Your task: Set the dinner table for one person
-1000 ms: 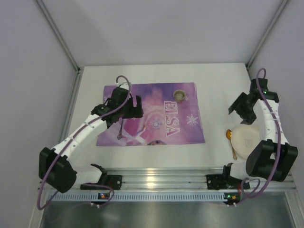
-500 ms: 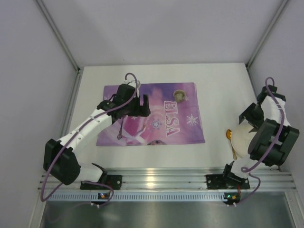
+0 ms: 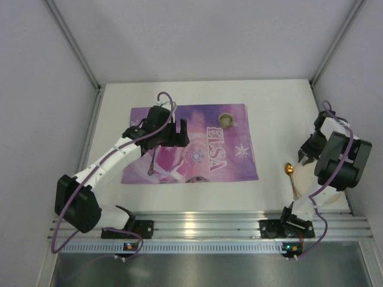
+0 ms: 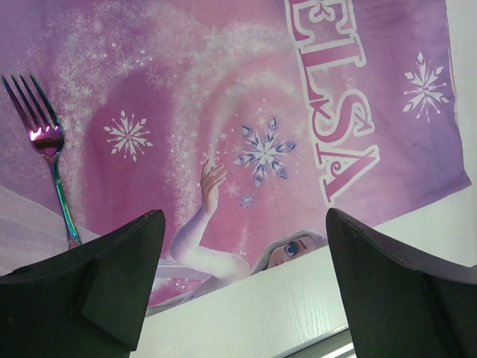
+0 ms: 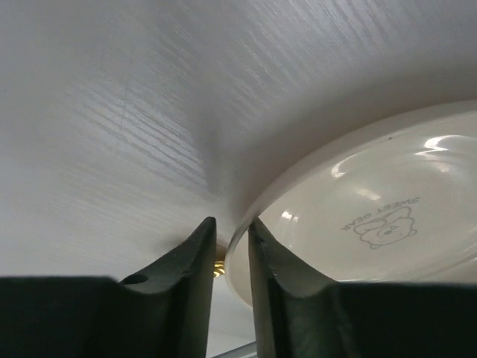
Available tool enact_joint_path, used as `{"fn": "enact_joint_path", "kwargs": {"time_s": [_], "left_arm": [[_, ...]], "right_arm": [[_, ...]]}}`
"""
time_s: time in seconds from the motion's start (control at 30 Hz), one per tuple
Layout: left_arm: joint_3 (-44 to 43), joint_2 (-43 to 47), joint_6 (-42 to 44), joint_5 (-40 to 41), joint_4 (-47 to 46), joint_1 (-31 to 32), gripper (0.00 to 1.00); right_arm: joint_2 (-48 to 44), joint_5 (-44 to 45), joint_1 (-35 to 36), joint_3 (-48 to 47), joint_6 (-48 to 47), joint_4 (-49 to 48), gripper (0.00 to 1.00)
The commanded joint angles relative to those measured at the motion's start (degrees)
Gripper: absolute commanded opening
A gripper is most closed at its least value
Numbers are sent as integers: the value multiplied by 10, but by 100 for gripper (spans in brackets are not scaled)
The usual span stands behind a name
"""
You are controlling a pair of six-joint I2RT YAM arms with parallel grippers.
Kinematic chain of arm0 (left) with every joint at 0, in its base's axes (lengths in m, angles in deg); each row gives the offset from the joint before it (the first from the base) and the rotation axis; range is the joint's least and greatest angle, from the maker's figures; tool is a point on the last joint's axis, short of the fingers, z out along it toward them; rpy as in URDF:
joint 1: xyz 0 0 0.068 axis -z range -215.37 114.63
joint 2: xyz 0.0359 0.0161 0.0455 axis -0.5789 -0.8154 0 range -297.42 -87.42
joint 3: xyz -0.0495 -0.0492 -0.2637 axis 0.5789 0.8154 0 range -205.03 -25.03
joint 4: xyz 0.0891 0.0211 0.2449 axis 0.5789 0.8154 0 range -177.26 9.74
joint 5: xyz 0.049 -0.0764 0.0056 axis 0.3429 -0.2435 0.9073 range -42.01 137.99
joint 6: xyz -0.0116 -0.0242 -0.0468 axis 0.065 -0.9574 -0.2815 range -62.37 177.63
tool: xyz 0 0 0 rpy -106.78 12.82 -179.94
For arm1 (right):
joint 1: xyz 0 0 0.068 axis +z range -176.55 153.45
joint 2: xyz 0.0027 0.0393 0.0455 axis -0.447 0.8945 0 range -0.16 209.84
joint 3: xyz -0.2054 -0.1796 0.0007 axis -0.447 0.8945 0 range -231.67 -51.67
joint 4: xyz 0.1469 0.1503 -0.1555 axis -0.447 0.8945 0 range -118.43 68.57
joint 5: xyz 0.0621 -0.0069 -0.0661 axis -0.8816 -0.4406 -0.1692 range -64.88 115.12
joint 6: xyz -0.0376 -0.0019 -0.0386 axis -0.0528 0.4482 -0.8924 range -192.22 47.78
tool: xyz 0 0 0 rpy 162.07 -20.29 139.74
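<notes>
On the dinner table point(image 3: 276, 107), a cream plate point(image 3: 303, 174) lies at the right, mostly hidden under my right arm. My right gripper point(image 3: 307, 158) straddles its left rim. In the right wrist view the gripper point(image 5: 232, 221) has one finger inside the plate point(image 5: 373, 216) and one outside, closed onto the rim. A gold spoon point(image 3: 289, 171) lies just left of the plate. An iridescent fork point(image 3: 153, 161) rests on the purple placemat point(image 3: 200, 152). My left gripper point(image 3: 177, 133) hovers above the mat, wide open and holding nothing point(image 4: 246, 216), with the fork point(image 4: 46, 142) to its left.
A small brown cup point(image 3: 226, 119) stands at the placemat's far right corner. The ribbed aluminium rail point(image 3: 197, 224) runs along the near edge. Grey walls enclose the table on the left, right and back.
My right arm dropped down onto the plate and its jaws narrowed around the rim. My left arm shifted slightly right over the placemat, then held still, open.
</notes>
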Motion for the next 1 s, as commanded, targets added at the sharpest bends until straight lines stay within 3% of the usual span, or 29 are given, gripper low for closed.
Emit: {"fn": "enact_joint_path", "kwargs": {"time_s": [0.0,0.1,0.23,0.37,0.47,0.73,0.97], "left_arm": [[2,12,2,3,-27,1,95],[-6,3,6,-1,-28,1,95],[-18,-14,16,-40,-39,1,95],[-33,-30,24,-141,-86,5,95],[-68,-61,30,-170,-108,26,95],[-283,-207,53,-102,-82,153,94],[-360,-267,49,-12,-96,230,94]], "right_arm": [[17,40,23,-30,4,-13,21],[27,47,30,-38,4,-12,0],[14,43,33,-49,1,-3,0],[-52,6,45,-75,18,32,0],[-107,-29,75,-108,52,73,0],[-161,-44,226,-192,199,149,0],[-164,-71,290,-216,296,165,0]]}}
